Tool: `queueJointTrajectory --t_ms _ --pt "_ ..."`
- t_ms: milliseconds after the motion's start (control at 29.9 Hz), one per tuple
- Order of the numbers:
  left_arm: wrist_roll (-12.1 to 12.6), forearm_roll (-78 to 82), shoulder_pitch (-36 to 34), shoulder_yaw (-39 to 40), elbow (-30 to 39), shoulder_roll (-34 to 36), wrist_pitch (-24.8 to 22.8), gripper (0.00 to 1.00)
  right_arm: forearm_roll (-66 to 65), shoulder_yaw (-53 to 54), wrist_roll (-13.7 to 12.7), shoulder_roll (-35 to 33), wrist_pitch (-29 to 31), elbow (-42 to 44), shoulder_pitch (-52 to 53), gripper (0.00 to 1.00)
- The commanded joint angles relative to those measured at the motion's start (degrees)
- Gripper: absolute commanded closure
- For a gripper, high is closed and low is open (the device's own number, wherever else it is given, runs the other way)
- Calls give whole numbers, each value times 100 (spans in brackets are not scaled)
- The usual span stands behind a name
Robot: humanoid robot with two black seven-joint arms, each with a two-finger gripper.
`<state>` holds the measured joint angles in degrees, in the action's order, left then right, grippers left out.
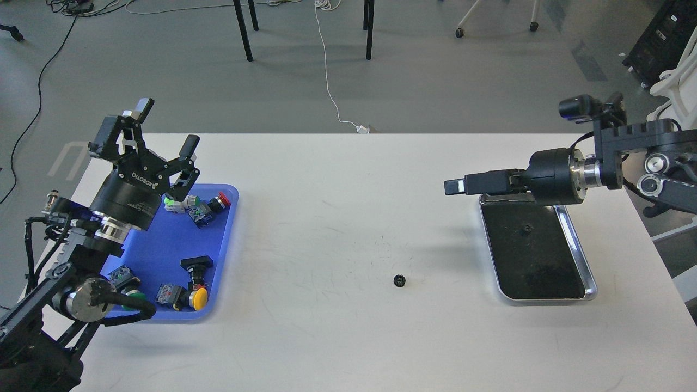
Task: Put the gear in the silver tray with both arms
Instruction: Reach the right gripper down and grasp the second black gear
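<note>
small black gear (399, 280) on table, silver tray (578, 256) right

On the white table (337, 228), a black gear (399, 281) lies between a blue tray (218, 272) and a black-bottomed, silver-rimmed tray (578, 245).

On my white desk (337, 218) I note a blue plastic tray (228, 218) at the left holding several push-button switches, among them a red-capped one (220, 200), a yellow-capped one (199, 298) and a black one (197, 265).

My arms are showing black housings with silver wrist rings; my left gripper (166, 129) is wearing white ROBOTIQ lettering, and black cables are trailing below it.
</note>
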<state>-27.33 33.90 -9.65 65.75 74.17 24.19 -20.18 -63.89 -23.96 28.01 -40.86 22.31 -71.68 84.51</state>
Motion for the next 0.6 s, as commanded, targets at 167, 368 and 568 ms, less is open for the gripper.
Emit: queueJointTrajectory --t_ms 167,368,568 --pt "43 38 130 26 168 -2 67 3 -896 -969 -1 1799 -192 541 601 1" --pt "43 47 148 26 168 -2 93 2 -1231 -1918 -1 2485 -1219 646 549 2" --pt "43 47 244 114 168 -11 93 2 -1214 -2279 -1 3048 -1888 945 162 7"
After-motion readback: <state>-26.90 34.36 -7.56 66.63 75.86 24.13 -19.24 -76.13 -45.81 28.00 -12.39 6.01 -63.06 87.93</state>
